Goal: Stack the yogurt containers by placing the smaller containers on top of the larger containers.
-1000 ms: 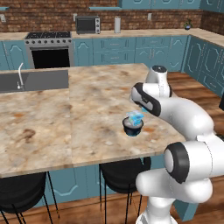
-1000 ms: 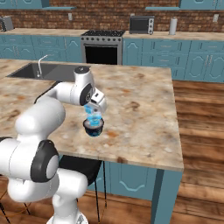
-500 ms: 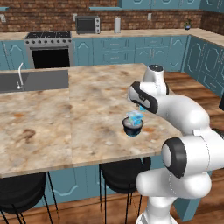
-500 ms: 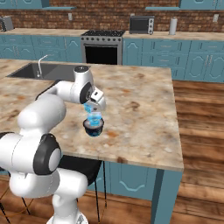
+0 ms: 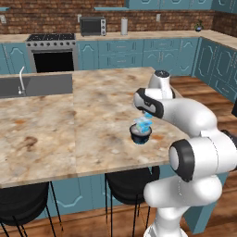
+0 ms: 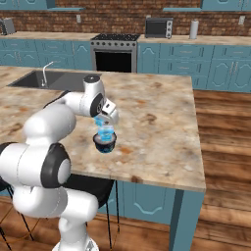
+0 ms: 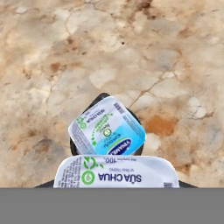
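Gripper [image 6: 104, 123] grasps one small blue yogurt cup [image 6: 104, 131] directly above the dark tub [image 6: 105, 142], where another blue cup [image 7: 107, 128] already rests.

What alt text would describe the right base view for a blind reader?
A white robot arm holds its gripper over a light-blue yogurt cup sitting on a dark tub, on a marble kitchen island.

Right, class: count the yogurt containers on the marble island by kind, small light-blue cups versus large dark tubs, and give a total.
Small light-blue translucent yogurt cups with printed foil lids: 2, one lying on the tub, one nearer the hand camera, above it.
Large squat round dark tubs: 1.
Total: 3 containers.
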### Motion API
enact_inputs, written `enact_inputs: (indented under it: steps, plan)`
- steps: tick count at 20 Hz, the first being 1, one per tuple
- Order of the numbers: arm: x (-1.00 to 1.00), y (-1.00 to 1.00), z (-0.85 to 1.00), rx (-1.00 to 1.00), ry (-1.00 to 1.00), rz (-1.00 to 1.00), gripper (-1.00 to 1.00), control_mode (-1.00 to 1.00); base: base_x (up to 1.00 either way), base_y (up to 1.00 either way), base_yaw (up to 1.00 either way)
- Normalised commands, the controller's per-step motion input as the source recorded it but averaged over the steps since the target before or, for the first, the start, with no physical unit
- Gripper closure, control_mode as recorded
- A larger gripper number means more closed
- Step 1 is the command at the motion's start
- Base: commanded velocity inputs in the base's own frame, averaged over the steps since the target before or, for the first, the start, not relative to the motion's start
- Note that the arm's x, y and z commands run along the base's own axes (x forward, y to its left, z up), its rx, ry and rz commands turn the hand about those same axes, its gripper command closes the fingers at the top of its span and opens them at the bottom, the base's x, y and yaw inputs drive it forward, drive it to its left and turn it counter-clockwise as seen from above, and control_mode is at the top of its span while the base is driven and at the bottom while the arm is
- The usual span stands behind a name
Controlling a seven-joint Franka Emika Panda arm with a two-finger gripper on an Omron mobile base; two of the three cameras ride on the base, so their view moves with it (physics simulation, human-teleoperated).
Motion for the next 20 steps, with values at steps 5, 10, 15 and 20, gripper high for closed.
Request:
enact_inputs:
  steps: [5,10,15,20]
  plan:
    - [0.16,0.02,-0.16,0.0,0.0,0.0,1.0,-1.0,0.0,0.0,0.0]
    - [0.1,0.0,-0.17,0.0,0.0,0.0,1.0,-1.0,0.0,0.0,0.0]
    - [0.08,0.0,-0.15,0.0,0.0,0.0,1.0,-1.0,0.0,0.0,0.0]
    - [0.08,0.0,-0.13,0.0,0.0,0.0,1.0,-1.0,0.0,0.0,0.0]
